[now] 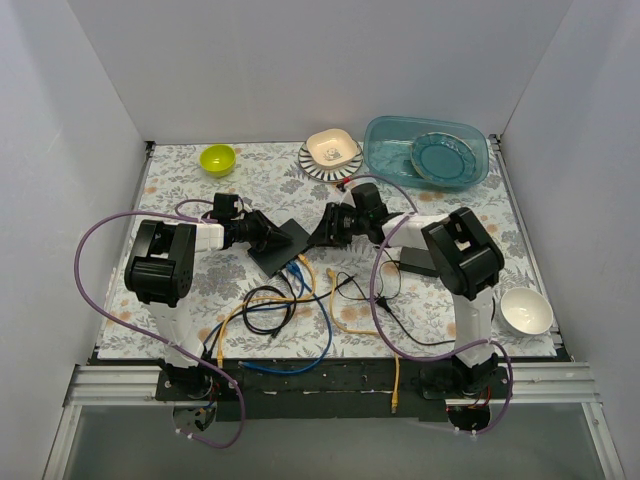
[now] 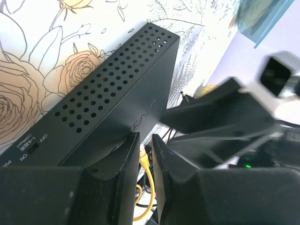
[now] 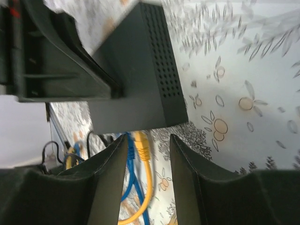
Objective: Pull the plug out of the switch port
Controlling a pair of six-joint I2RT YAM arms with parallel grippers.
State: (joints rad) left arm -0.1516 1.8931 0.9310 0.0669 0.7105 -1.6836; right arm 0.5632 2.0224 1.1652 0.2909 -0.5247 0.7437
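The switch (image 1: 283, 246) is a flat black box at the table's middle. My left gripper (image 1: 272, 233) rests on its left part. In the left wrist view the fingers (image 2: 124, 159) leave only a narrow slit at the switch's (image 2: 117, 93) port edge, with nothing between them. A yellow plug (image 2: 146, 161) shows beyond the slit. My right gripper (image 1: 322, 232) is open at the switch's right. In the right wrist view its jaws (image 3: 147, 140) straddle a yellow plug (image 3: 143, 147) and a blue plug (image 3: 130, 150), both seated in the switch (image 3: 140, 79). Neither finger touches them.
Loose yellow, blue and black cables (image 1: 290, 310) lie in front of the switch. A black adapter (image 1: 420, 262) lies by the right arm. A green bowl (image 1: 217, 158), striped plate (image 1: 312, 165), blue tub (image 1: 425, 150) and white bowl (image 1: 526, 310) stand around.
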